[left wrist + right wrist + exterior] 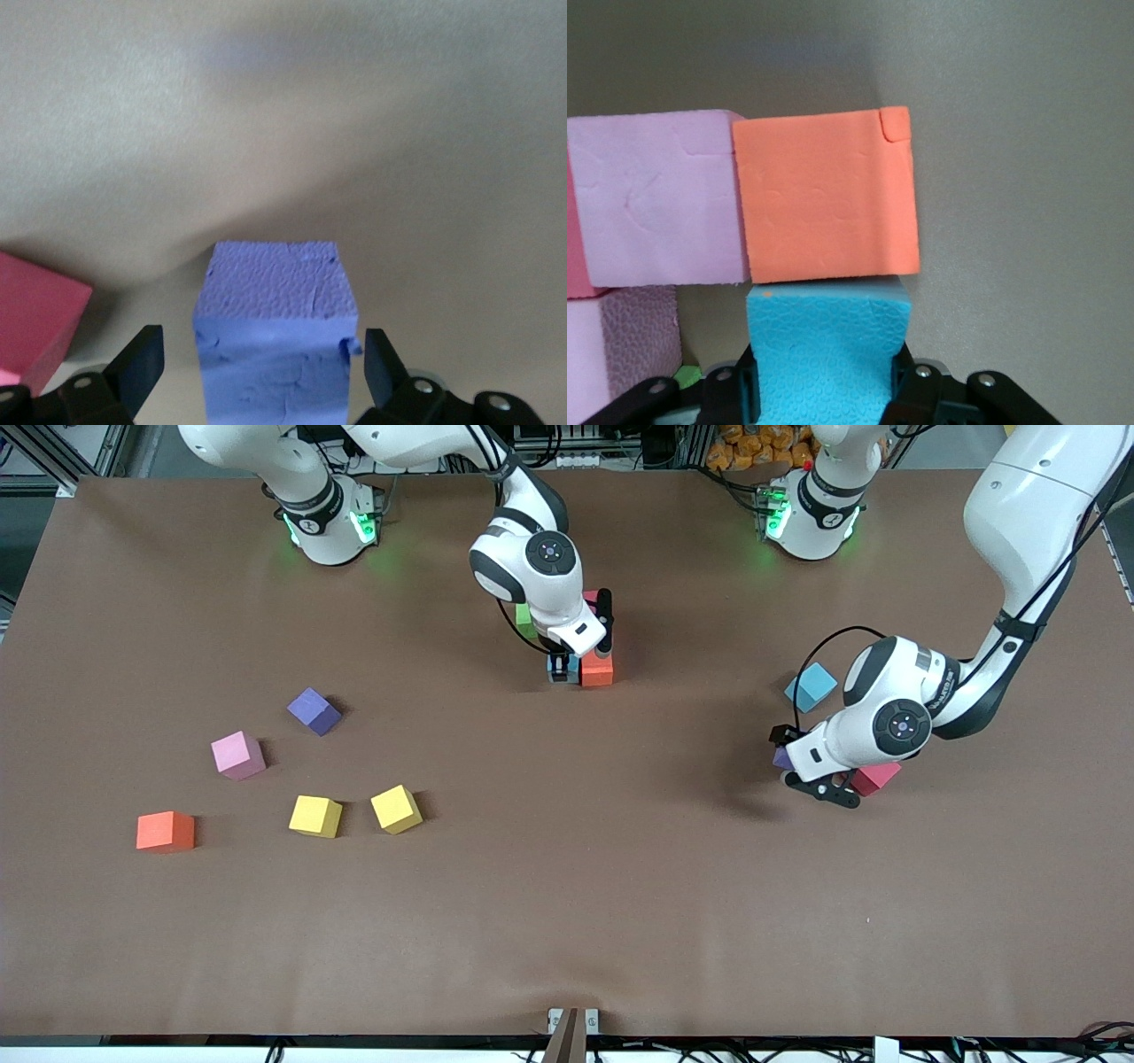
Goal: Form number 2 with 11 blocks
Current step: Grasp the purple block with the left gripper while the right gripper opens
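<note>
In the middle of the table toward the robots' bases, my right gripper (563, 669) (824, 381) is shut on a cyan block (826, 341). That block touches an orange block (597, 670) (824, 204) of the started number 2, which sits beside a pink block (651, 208). The arm hides most of a green block (523, 615) and a crimson one (590, 595). My left gripper (791, 762) (261, 347) is open and low around a purple block (781, 759) (276, 332), with a gap at each finger. A crimson block (875, 777) (35, 319) lies beside it.
A loose cyan block (810, 687) lies near the left arm. Toward the right arm's end lie purple (314, 710), pink (237, 755), two yellow (314, 816) (396, 809) and orange (165, 831) blocks. The brown table (567, 921) stretches toward the front camera.
</note>
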You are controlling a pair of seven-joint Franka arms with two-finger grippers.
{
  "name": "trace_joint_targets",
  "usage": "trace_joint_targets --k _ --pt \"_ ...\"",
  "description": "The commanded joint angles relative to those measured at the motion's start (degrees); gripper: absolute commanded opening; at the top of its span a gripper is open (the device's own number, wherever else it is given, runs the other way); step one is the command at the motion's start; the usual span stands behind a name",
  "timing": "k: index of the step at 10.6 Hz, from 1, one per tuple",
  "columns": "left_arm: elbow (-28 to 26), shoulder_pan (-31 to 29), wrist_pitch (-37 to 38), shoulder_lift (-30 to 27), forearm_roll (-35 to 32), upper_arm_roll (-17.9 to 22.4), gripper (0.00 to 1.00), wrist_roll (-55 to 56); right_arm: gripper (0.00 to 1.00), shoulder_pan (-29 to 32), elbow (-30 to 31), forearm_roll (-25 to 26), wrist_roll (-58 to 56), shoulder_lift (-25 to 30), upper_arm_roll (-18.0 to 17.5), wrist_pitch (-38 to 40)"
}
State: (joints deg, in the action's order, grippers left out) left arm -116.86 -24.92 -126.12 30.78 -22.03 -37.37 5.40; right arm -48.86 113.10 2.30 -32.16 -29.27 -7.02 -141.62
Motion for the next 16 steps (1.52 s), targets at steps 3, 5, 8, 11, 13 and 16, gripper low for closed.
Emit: trace_joint_targets --k 3,5,8,11,13,16 --pt "-2.23 -0.92 -0.09 -2.13 1.72 -0.43 1.0 -0.04 1.0 -0.98 -1.3 -0.01 0.78 -0.7 0.52 0.64" --pt "-2.23 -0.66 -0.26 -1.69 1.72 -0.43 1.0 -0.04 1.0 -0.8 -1.3 -0.1 0.78 -0.35 0.52 1.08" --pt "-1.97 -0.31 -0.44 -0.9 1.72 -0.43 0.79 0.04 1.0 -0.28 -1.3 -0.19 0.96 2.28 0.6 4.23" --pt "-1.79 -0.22 -0.53 -0.37 1.72 -0.43 0.51 0.04 1.0 2.35 -1.21 -0.28 0.52 5.88 0.78 9.25" --pt "-1.35 -0.22 -0.09 -1.15 1.72 -1.91 0.44 0.13 1.0 5.25 -1.04 -0.37 0.26 8.25 0.78 12.23" --pt "2.32 2.93 3.93 -2.82 1.72 -7.87 0.43 11.86 1.0 14.63 -0.86 -0.37 -1.75 10.89 0.78 15.58"
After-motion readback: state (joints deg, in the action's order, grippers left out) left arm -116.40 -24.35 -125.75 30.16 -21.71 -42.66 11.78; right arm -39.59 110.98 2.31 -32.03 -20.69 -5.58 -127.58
